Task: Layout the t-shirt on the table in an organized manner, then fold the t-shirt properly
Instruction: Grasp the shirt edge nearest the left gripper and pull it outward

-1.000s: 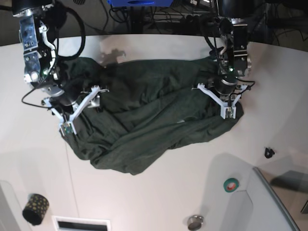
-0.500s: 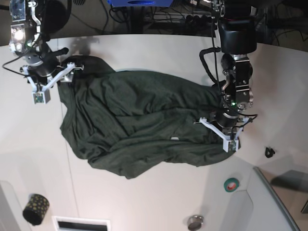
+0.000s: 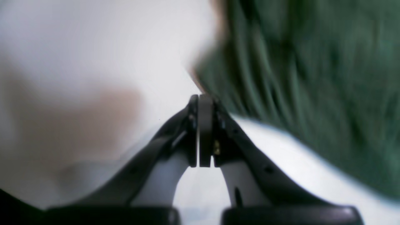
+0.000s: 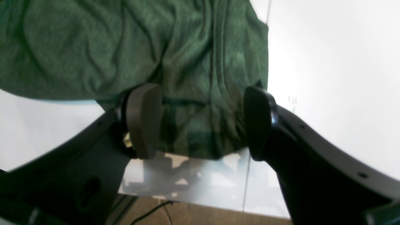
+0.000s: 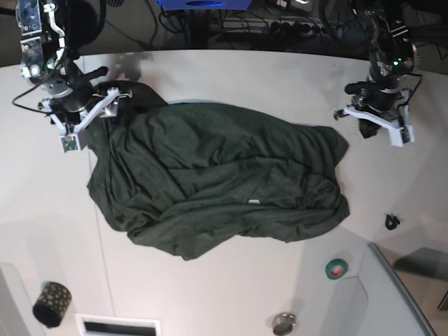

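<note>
- Starting nearest the base camera, the table (image 5: 231, 294) carries small items along its front: a dark patterned roll (image 5: 51, 304) at the left, a green tape ring (image 5: 336, 268), a round metal piece (image 5: 283, 323) and a small black clip (image 5: 391, 222).
- Beyond these, the t-shirt (image 5: 217, 185) lies crumpled across the middle of the white top, dark green and heavily creased.
- Farther back on that view's left, the right gripper (image 5: 87, 119) hangs at the cloth's upper corner; its wrist camera alone shows the pads (image 4: 143, 120) standing wide apart with a fabric corner between them, clamping nothing.
- At the far right of the base view, the left gripper (image 5: 381, 126) sits apart from the shirt's edge; its own blurred wrist view shows the fingers (image 3: 204, 131) pressed flat together, with no cloth visible between them and green fabric only off to one side.
</note>
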